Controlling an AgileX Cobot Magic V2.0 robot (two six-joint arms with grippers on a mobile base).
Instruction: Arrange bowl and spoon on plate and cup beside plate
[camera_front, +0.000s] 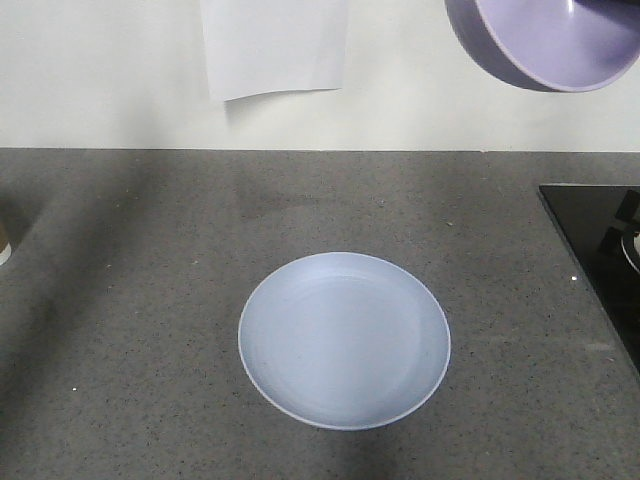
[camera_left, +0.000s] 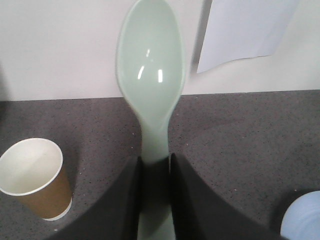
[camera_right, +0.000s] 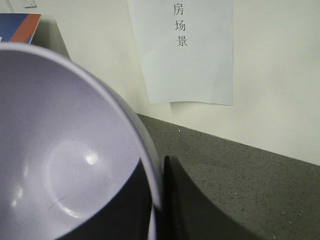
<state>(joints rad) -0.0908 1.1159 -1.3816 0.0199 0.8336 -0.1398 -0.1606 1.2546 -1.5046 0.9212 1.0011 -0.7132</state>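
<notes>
Spoon (camera_left: 152, 65): held clear of the surface (camera_front: 120, 300). In the left wrist view its long axis runs straight out from the left end effector (camera_left: 155, 162), vertical in that picture. The oval head points away from the wrist toward the white wall (camera_left: 60, 45), with its hollow face toward the camera. The handle passes down between the two dark fingers (camera_left: 120, 200), which are closed against it on both sides. The left end effector is clenched on the spoon handle.

Bowl (camera_front: 550, 45): aloft in the top right corner of the front view, well above the surface and up and to the right of the plate (camera_front: 345, 340). It is tilted, so the front camera sees its inside. Part of it is cut off by the picture edge. In the right wrist view the right end effector (camera_right: 156, 170) pinches the bowl wall at the rim, with one finger inside the bowl and the other outside. The gap between them is no wider than the wall.

Plate: flat on the surface, about mid-picture in the front view, with nothing on it.

Cup (camera_left: 35, 177): upright on the surface with its mouth up. It sits at lower left in the left wrist view, well apart from the plate. Only a sliver shows at the left edge of the front view.

Other: a paper sheet (camera_front: 272, 45) hangs on the wall. A black panel (camera_front: 600, 260) lies at the right edge of the surface.
</notes>
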